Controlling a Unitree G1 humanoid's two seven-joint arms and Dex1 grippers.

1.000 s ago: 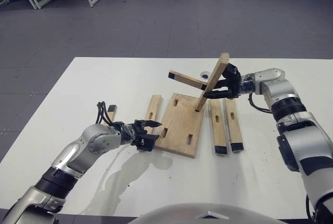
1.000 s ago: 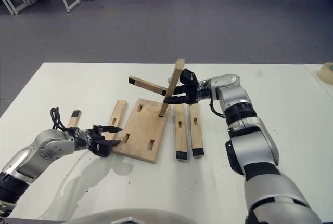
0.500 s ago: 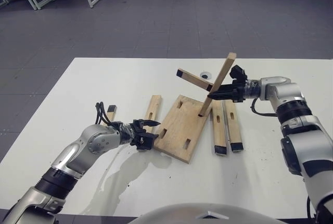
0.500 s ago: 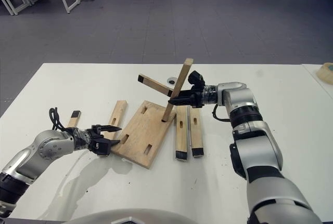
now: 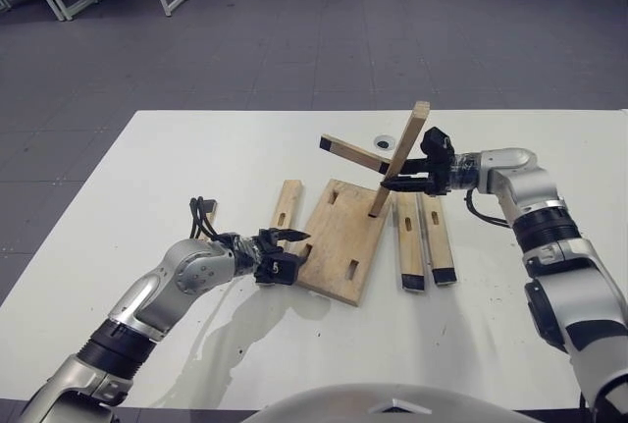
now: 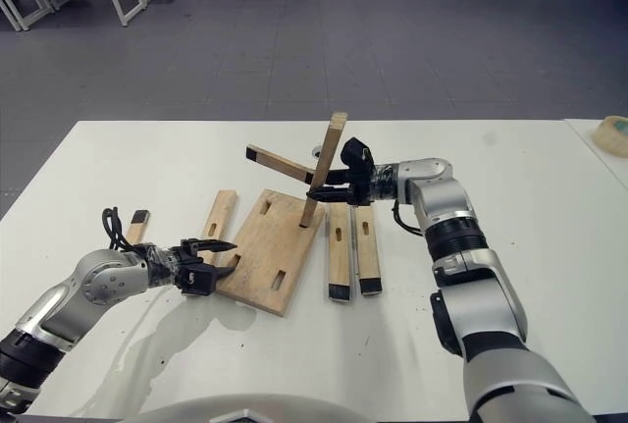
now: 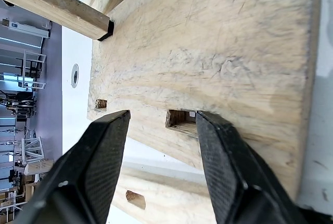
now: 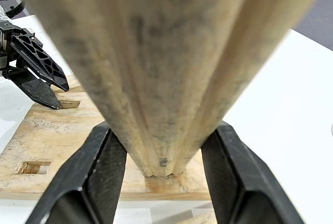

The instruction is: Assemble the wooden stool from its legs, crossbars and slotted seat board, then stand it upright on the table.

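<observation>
The slotted seat board (image 5: 339, 241) lies flat on the white table (image 5: 177, 163). A wooden leg (image 5: 400, 158) stands tilted with its lower end in a far slot of the board, and a black-tipped crossbar (image 5: 355, 151) sticks out of it to the left. My right gripper (image 5: 391, 181) is shut on this leg about halfway up; in the right wrist view its fingers (image 8: 104, 172) press both sides of the wood. My left gripper (image 5: 280, 254) is open at the board's near left edge, its fingers (image 7: 104, 161) spread over a slot.
Two more legs (image 5: 410, 241) (image 5: 437, 237) lie side by side right of the board. A short slotted bar (image 5: 286, 205) lies to its left, with a small black-tipped piece (image 6: 139, 222) farther left. A round hole (image 5: 385, 140) marks the table behind the leg.
My right gripper swung the leg to the right, turning the board with it, then brought both partway back to the left. My left gripper stayed at the board's edge.
</observation>
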